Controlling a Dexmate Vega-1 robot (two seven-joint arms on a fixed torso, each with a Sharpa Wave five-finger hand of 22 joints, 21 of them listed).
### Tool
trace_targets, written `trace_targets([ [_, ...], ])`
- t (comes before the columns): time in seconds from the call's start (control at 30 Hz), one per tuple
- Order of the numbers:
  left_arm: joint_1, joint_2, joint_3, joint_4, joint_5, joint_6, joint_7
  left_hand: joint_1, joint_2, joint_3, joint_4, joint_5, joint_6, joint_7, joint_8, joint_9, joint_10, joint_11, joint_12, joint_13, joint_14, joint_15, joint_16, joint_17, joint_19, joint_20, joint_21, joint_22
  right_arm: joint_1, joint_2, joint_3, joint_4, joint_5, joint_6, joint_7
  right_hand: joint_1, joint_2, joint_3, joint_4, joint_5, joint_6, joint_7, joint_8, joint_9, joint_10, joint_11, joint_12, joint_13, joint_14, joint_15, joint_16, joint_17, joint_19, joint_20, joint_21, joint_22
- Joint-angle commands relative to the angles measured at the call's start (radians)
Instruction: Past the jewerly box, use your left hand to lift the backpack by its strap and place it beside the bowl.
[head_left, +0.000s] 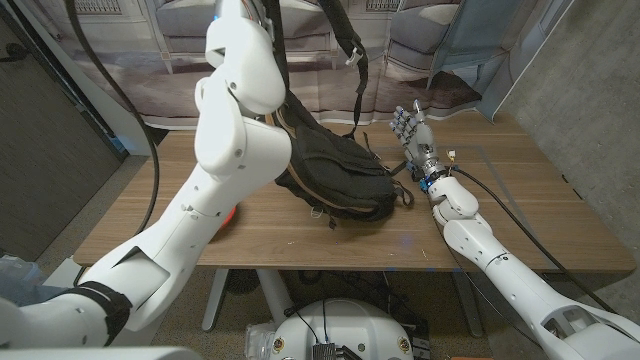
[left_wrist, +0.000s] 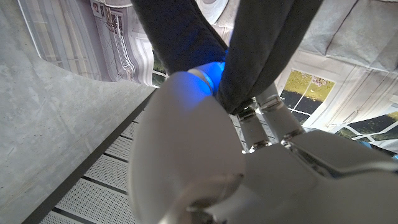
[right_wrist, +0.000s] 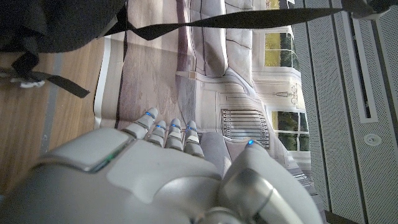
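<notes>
The left hand (left_wrist: 249, 124) grasps the strap (left_wrist: 261, 56); raise the backpack (head_left: 335, 175) slowly off the counter (head_left: 500, 230), right hand (head_left: 412, 128) released

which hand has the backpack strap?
The left hand: the dark strap runs through its fingers, arm raised over the backpack. The right hand stands beside the backpack with fingers apart, holding nothing.

Wooden table (head_left: 520, 215); printed backdrop (head_left: 180, 40) behind; black cables (head_left: 110, 85) at left.
</notes>
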Motion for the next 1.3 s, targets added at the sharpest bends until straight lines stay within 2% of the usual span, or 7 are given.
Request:
trace_targets([
  [0.03,0.009,0.047,-0.035,-0.046,-0.030,0.044,-0.008,0.011,0.006,0.006,-0.001,0.003,0.011,-0.001,-0.001,0.002,0.009,-0.003,-0.004,0.005,0.071,-0.078,0.009,0.003,-0.007,-0.110,0.006,0.004,0.014,0.011,-0.013,0.006,-0.011,-0.003,-0.001,0.005,0.010,-0.006,-0.001,-0.004,0.008,-0.003,-0.003,0.003,0.008,0.001,-0.003,0.005,0.004,-0.002,0.000,0.002,0.005,-0.002,0.002,0.003],
  [0.4,-0.022,0.130,-0.026,-0.101,-0.039,0.121,-0.030,0.010,0.008,0.006,-0.001,0.002,0.011,0.000,-0.005,0.005,0.008,-0.003,-0.009,0.008,0.071,-0.078,0.008,0.004,-0.011,-0.110,0.011,0.004,0.023,0.029,-0.021,0.034,-0.009,0.010,0.013,0.005,0.010,-0.006,-0.001,-0.004,0.008,-0.004,-0.004,0.003,0.009,0.001,-0.003,0.005,0.004,-0.002,0.000,0.002,0.005,-0.002,0.002,0.003],
  [0.53,-0.004,0.161,-0.068,-0.126,-0.078,0.148,-0.024,0.010,0.008,0.006,0.000,0.002,0.010,-0.002,-0.007,0.006,0.007,-0.003,-0.011,0.009,0.071,-0.079,0.008,0.005,-0.013,-0.111,0.012,0.004,0.025,0.031,-0.022,0.033,-0.009,0.002,0.008,0.006,0.011,-0.006,-0.001,-0.004,0.008,-0.003,-0.004,0.003,0.010,0.001,-0.003,0.005,0.005,-0.002,0.000,0.002,0.004,-0.002,0.002,0.003],
  [0.6,0.017,0.171,-0.114,-0.142,-0.114,0.163,-0.014,0.009,0.008,0.006,0.000,0.002,0.009,-0.003,-0.008,0.006,0.010,-0.004,-0.012,0.008,0.071,-0.079,0.009,0.006,-0.014,-0.111,0.012,0.004,0.028,0.031,-0.024,0.033,-0.011,-0.002,0.007,0.006,0.011,-0.006,-0.001,-0.004,0.009,-0.003,-0.003,0.003,0.010,0.002,-0.003,0.005,0.004,-0.002,0.000,0.002,0.005,-0.002,0.002,0.003],
  [0.73,0.023,0.212,-0.139,-0.163,-0.166,0.198,0.012,0.009,0.009,0.006,0.000,0.002,0.009,-0.005,-0.010,0.006,0.008,-0.004,-0.014,0.010,0.070,-0.081,0.007,0.006,-0.016,-0.111,0.014,0.004,0.033,0.028,-0.028,0.033,-0.018,-0.005,0.008,0.006,0.011,-0.006,-0.001,-0.004,0.007,-0.003,-0.004,0.003,0.010,0.001,-0.003,0.005,0.005,-0.002,0.000,0.002,0.005,-0.002,0.002,0.003],
  [1.1,0.072,0.287,-0.251,-0.221,-0.375,0.234,0.139,0.008,0.010,0.006,0.000,0.001,0.007,-0.004,-0.014,0.009,0.007,-0.003,-0.018,0.014,0.068,-0.080,0.006,0.007,-0.020,-0.112,0.017,0.004,0.044,0.030,-0.037,0.032,-0.029,-0.017,0.001,0.006,0.012,-0.006,-0.001,-0.004,0.008,-0.002,-0.004,0.003,0.009,0.002,-0.003,0.005,0.006,-0.003,0.001,0.002,0.005,-0.002,0.002,0.003],
  [1.3,0.103,0.309,-0.323,-0.237,-0.492,0.239,0.215,0.008,0.011,0.006,0.000,0.001,0.009,-0.004,-0.015,0.010,0.006,-0.004,-0.020,0.016,0.068,-0.080,0.006,0.008,-0.022,-0.112,0.018,0.004,0.046,0.030,-0.041,0.026,-0.032,-0.030,-0.008,0.007,0.013,-0.006,-0.001,-0.004,0.008,-0.002,-0.004,0.003,0.010,0.003,-0.003,0.005,0.005,-0.002,0.000,0.002,0.005,-0.003,0.002,0.003],
])
